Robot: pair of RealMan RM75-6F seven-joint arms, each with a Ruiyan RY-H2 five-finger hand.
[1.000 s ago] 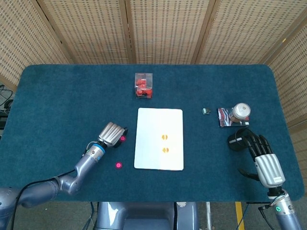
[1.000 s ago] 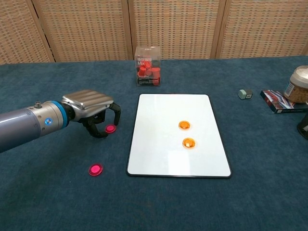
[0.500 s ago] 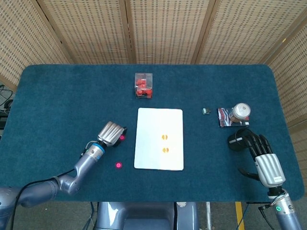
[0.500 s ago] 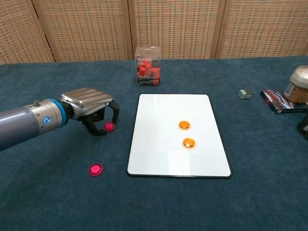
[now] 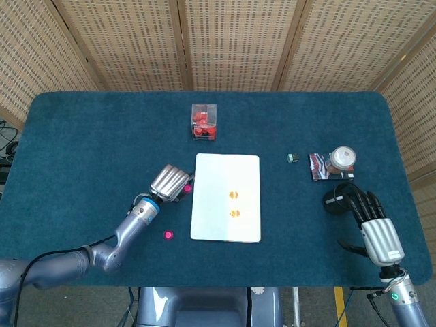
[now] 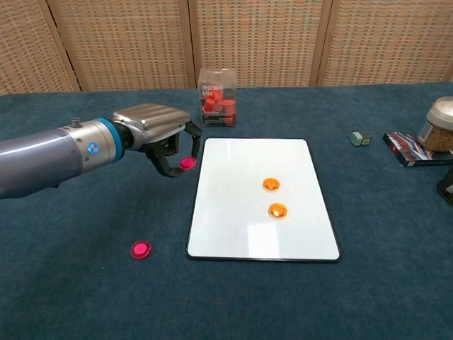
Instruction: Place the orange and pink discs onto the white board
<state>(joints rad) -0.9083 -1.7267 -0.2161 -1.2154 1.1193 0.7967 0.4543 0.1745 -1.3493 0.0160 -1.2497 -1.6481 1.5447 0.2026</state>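
Observation:
My left hand (image 6: 157, 131) (image 5: 170, 182) pinches a pink disc (image 6: 187, 162) (image 5: 187, 189) and holds it above the cloth, just left of the white board (image 6: 241, 227) (image 5: 211, 204). Two orange discs (image 6: 271, 184) (image 6: 277, 210) lie on the board near its middle. A second pink disc (image 6: 141, 249) (image 5: 167, 235) lies on the blue cloth near the board's front left corner. My right hand (image 5: 371, 218) rests at the table's right side with its fingers spread and holds nothing.
A clear box of red pieces (image 6: 217, 97) stands behind the board. At the right are a small grey cube (image 6: 360, 138), a jar (image 6: 439, 125) on a flat packet (image 6: 414, 151), and a black ring (image 5: 334, 201) by my right hand.
My left hand has lifted the pink disc off the cloth and carried it right and toward the back, up to the board's left edge. The right hand has not moved.

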